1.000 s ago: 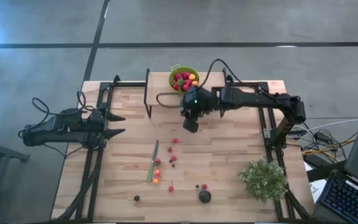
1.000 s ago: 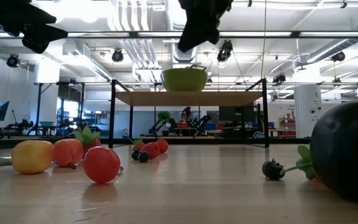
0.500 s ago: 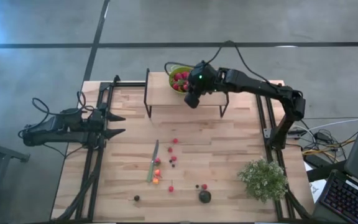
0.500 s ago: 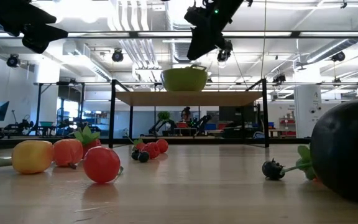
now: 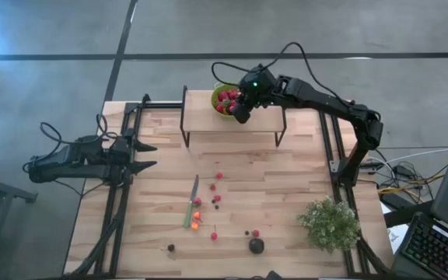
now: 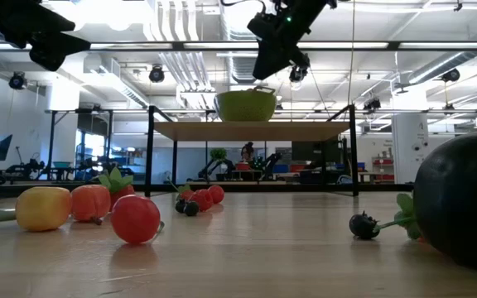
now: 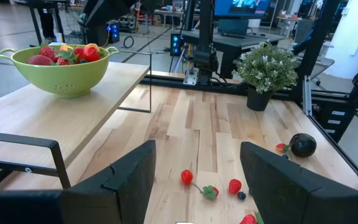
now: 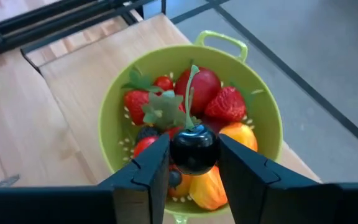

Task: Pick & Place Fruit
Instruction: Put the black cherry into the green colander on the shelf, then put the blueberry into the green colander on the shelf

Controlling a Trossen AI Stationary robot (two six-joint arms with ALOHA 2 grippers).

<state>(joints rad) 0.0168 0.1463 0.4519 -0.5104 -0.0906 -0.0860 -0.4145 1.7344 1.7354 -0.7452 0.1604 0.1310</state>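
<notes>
1. The right gripper (image 8: 193, 163) is positioned directly above the green colander (image 8: 266, 118), which stands on a raised wooden shelf (image 5: 201, 117) at the far edge of the table (image 5: 286, 179).
2. The right fingers (image 8: 145, 171) are clamped on a dark purple-black cherry (image 8: 193, 149) with a green stem; the cherry hangs between them over the colander's contents.
3. The colander holds strawberries (image 8: 227, 104), a larger red fruit (image 8: 205, 84) and orange-yellow pieces (image 8: 207, 186).
4. The left gripper (image 5: 142, 155) hangs at the table's left edge, jaws spread wide and empty.
5. Loose fruit on the table, high view: small red berries (image 5: 217, 187) near the centre, an orange and red cluster (image 5: 196, 221) just beside the green-handled knife (image 5: 190, 202), a small dark berry (image 5: 170, 248) near the front edge.
6. A bigger dark round fruit (image 5: 256, 246) lies near the front edge, with a red piece (image 5: 255, 232) just beside it.
7. A bushy pale-green potted plant (image 5: 330, 224) stands at the front right corner.
</notes>
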